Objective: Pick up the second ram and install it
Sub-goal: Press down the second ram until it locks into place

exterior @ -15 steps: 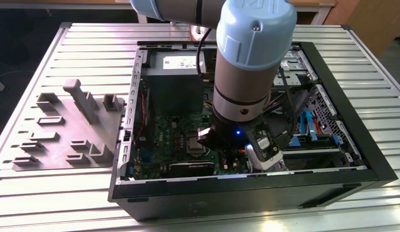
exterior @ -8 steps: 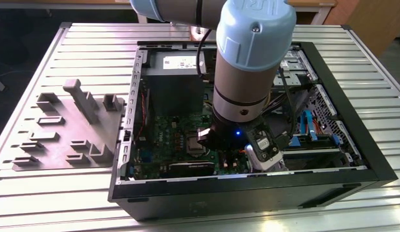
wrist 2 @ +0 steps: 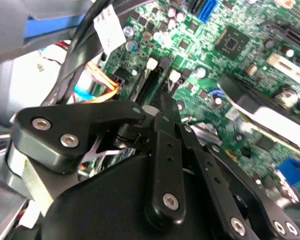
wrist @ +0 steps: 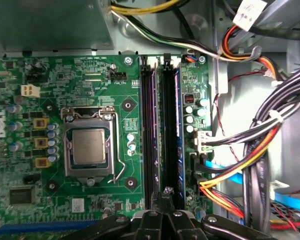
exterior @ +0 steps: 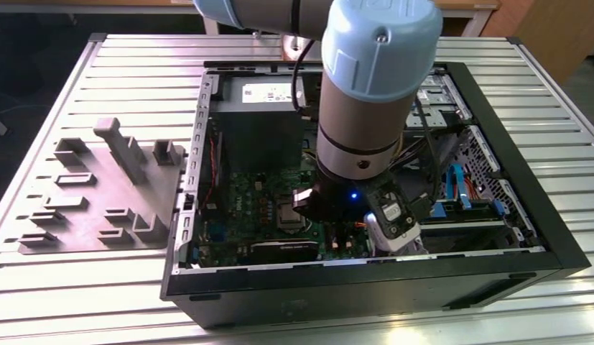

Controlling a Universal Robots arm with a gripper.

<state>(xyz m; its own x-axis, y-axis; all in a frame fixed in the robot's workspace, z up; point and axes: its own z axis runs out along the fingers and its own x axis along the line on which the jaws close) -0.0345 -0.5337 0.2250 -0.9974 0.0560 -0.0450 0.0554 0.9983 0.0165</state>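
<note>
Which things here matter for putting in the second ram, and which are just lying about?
Job: hand, ram slots, motherboard.
Lying about: processor, cables, grey tray, blue brackets.

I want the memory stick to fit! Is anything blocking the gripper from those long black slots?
Nothing visible does. In the first wrist view, the gripper sits right at the end of the two long black slots, and nothing lies across them. The cable bundle lies off to one side, beside the green board.

An open black computer case lies on a slatted metal table beside a grey fixture tray.
</note>
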